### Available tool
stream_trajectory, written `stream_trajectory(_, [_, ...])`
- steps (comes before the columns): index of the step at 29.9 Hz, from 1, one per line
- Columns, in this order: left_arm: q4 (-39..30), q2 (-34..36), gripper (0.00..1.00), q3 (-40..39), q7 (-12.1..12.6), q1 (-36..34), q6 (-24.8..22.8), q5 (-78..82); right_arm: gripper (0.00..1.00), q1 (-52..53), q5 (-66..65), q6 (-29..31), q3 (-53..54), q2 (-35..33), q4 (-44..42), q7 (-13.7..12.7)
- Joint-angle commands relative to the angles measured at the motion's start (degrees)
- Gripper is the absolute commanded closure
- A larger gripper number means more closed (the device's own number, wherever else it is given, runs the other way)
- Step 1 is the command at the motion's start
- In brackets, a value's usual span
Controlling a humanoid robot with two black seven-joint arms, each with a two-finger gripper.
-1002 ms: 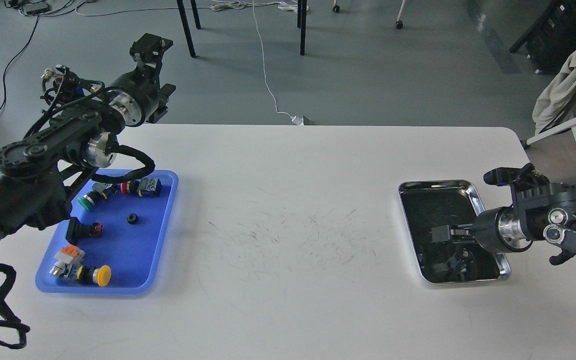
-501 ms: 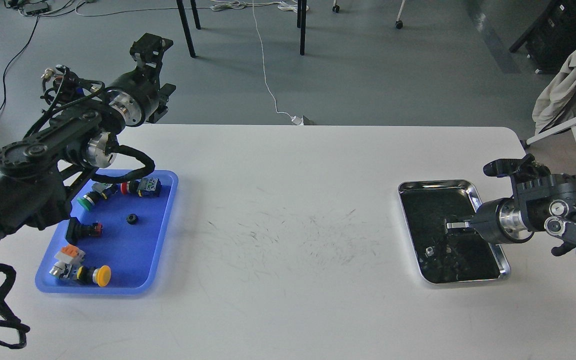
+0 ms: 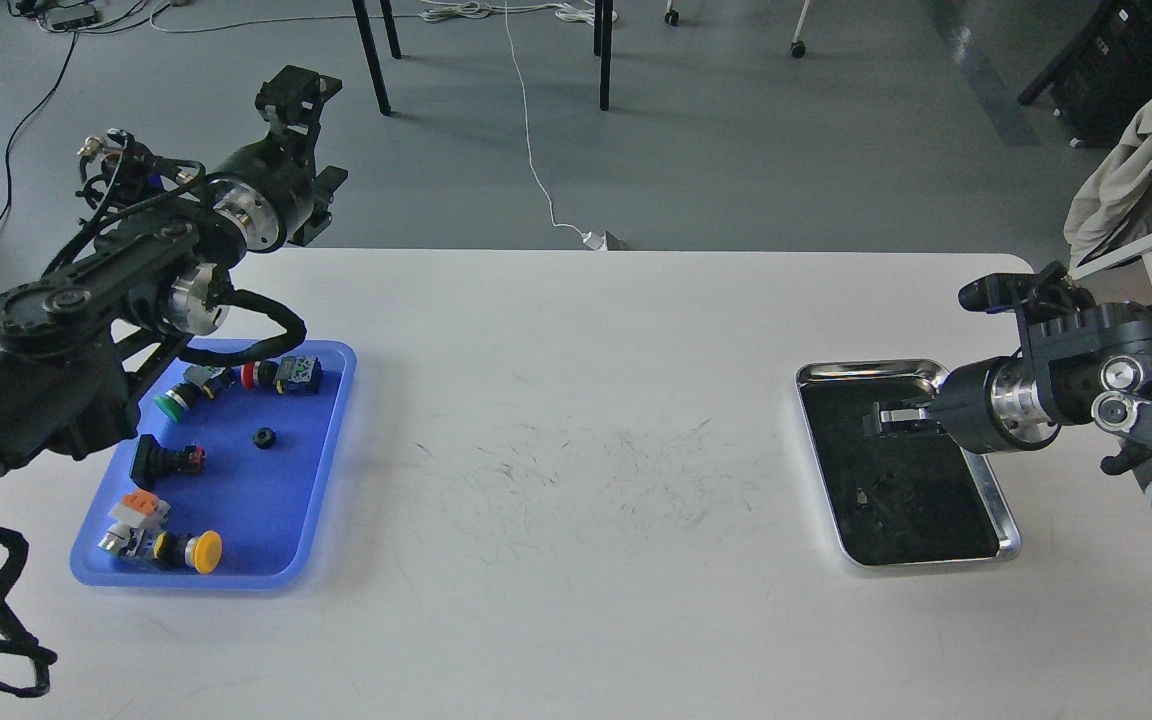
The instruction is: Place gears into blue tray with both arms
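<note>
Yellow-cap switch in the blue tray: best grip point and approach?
Judging from the head view, the yellow-cap switch lies on its side at the blue tray's near rim. Come from above and pinch the narrower body just left of the cap; the round cap would likely slip.

Head view, forward and downward.

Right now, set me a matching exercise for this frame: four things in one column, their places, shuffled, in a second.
Things:
1. gear
2. yellow-capped switch
3. right gripper
4. left gripper

Places:
A. above the silver tray
B. raised past the table's far left edge
C. near corner of the blue tray
D. middle of the blue tray

Pairs: 1-D, 2-C, 3-A, 4-B
</note>
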Motion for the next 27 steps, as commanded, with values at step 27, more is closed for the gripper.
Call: stream_trajectory(27, [-0.2,0.8,0.0,-0.1,-0.1,0.0,0.0,0.0,0.23,-0.1,-1.6,0.7,-7.0,3.5,-2.2,0.0])
